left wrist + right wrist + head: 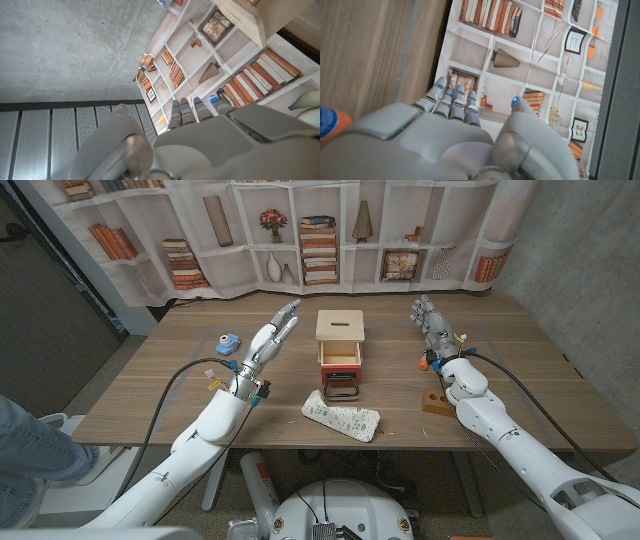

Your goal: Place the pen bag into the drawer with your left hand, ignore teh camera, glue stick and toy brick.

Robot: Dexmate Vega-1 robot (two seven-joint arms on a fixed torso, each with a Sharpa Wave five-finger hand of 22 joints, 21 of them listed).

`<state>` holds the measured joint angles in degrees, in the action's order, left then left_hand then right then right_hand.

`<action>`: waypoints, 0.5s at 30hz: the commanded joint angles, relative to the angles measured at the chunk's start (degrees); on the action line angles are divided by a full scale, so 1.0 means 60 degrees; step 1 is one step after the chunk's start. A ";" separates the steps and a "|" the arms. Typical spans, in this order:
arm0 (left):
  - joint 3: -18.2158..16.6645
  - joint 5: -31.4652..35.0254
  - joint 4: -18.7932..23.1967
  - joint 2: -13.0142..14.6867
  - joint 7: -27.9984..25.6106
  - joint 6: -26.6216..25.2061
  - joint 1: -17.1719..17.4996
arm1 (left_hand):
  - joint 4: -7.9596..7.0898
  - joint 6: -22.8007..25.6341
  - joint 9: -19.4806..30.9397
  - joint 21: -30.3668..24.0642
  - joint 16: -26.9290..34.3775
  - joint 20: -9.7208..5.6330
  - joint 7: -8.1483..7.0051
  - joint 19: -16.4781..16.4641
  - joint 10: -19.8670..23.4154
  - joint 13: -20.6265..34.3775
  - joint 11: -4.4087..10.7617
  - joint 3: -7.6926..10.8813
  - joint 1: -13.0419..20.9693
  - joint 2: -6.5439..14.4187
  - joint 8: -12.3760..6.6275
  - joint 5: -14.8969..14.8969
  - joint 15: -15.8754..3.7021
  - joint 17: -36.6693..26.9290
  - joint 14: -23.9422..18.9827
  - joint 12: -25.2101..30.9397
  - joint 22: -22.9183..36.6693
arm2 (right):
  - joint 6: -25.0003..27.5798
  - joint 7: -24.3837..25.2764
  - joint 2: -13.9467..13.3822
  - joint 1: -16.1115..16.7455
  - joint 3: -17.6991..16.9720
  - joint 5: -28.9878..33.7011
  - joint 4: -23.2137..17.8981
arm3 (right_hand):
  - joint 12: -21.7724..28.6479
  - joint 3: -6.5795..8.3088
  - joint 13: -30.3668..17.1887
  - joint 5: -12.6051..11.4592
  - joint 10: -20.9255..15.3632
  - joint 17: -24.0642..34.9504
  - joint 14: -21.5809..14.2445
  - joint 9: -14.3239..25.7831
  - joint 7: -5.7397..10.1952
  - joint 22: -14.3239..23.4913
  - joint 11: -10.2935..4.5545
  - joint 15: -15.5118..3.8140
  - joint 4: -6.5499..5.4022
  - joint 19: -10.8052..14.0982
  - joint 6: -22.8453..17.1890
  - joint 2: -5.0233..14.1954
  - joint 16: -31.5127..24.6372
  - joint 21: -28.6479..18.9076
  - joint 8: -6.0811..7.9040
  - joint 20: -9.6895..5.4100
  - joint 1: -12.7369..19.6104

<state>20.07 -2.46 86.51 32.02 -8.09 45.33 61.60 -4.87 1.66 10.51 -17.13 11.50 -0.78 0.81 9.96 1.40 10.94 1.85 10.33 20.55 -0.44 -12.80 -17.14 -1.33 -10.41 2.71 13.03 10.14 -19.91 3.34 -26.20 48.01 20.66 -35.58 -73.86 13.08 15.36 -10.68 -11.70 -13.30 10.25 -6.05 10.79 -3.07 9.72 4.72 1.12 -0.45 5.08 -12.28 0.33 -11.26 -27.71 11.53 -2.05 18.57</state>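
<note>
Lying nearest the robot's edge of the desk (150, 390), the pen bag (342, 418) is a pale patterned pouch stretched out crosswise, a little right of the middle. Nothing touches it. Just beyond it a small black handle is fixed to the front of the drawer (340, 356), which is pulled out of a light wooden box with a red face and shows a bare wooden inside. The bag is outside the drawer, near its open front.

To the right of the bag, a brown toy brick (434, 403) rests beside the right forearm, and a small orange-and-blue thing, perhaps the glue stick (427, 363), sits just by the right wrist; it is too small to tell for sure.

The left hand (272, 340) is raised over the desk left of the box, fingers straight and slightly apart, pointing up and away toward the box's top corner, holding nothing. In the left wrist view, the left hand's fingertips (187, 111) reach toward a printed bookshelf backdrop (330, 230). The right hand (431, 320) is on the far side of the desk, right of the box, fingers extended and empty; in the right wrist view, its fingers (452, 102) are spread with the thumb apart.

Farther left, a small blue camera (228, 344) stands well apart from the bag. A person's leg (30, 445) shows at the left edge.
</note>
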 commanded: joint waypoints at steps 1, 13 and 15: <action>-0.0092 0.0628 0.0427 0.0120 -0.0293 -0.0127 0.0221 | 0.0059 0.0098 0.0053 0.0054 0.0053 0.0060 -0.0016 0.0252 0.0060 -0.0002 0.0047 0.0015 0.0123 -0.0010 -0.0044 -0.0059 0.0020 -0.0004 -0.0044 0.0053 0.0025 | -0.0139 -0.0093 0.0126 -0.0114 0.0034 -0.0002 0.0164 | -0.0004 0.0030 -0.0030 0.0021 -0.0094 0.0045 -0.0107 0.0015 0.0058 0.0044 0.0007 0.0010 0.0033 0.0062 -0.0070 0.0089 0.0031 0.0049 -0.0037 -0.0183 0.0069; -0.0107 0.0973 0.0618 0.0226 -0.0412 -0.0135 0.0355 | 0.0080 0.0142 0.0054 0.0091 0.0042 0.0074 -0.0022 0.0220 0.0100 -0.0001 0.0058 0.0003 0.0163 -0.0007 -0.0031 -0.0090 0.0006 -0.0006 -0.0089 0.0039 0.0026 | -0.0234 -0.0065 0.0165 -0.0112 0.0011 0.0002 0.0177 | -0.0001 0.0024 -0.0030 0.0021 -0.0120 0.0045 -0.0118 0.0016 0.0056 0.0046 0.0010 0.0000 0.0050 0.0085 -0.0084 0.0091 0.0033 0.0093 -0.0034 -0.0176 0.0065; -0.0104 0.1026 0.0655 0.0247 -0.0420 -0.0143 0.0377 | 0.0083 0.0165 0.0054 0.0102 0.0040 0.0079 -0.0021 0.0220 0.0121 -0.0001 0.0067 0.0000 0.0170 -0.0005 -0.0033 -0.0096 0.0016 -0.0006 -0.0100 0.0042 0.0026 | -0.0255 -0.0069 0.0159 -0.0095 -0.0003 -0.0008 0.0167 | 0.0002 0.0023 -0.0030 0.0021 -0.0131 0.0045 -0.0120 0.0016 0.0059 0.0046 0.0025 0.0000 0.0052 0.0085 -0.0082 0.0092 0.0033 0.0100 -0.0035 -0.0178 0.0064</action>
<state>19.46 1.80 89.06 32.80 -10.16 44.85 63.07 -4.88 1.99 10.51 -16.73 11.50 -0.79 0.75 9.96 1.71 10.94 2.16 10.33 21.00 -0.43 -12.80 -17.40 -1.27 -10.41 2.22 13.02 10.14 -20.89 2.77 -25.41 47.34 20.85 -35.56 -72.86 13.08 15.35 -10.68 -11.70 -13.52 10.25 -6.26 10.79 -2.86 9.72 4.94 0.91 -0.46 5.07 -12.50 0.63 -11.26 -27.32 11.53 -2.05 18.88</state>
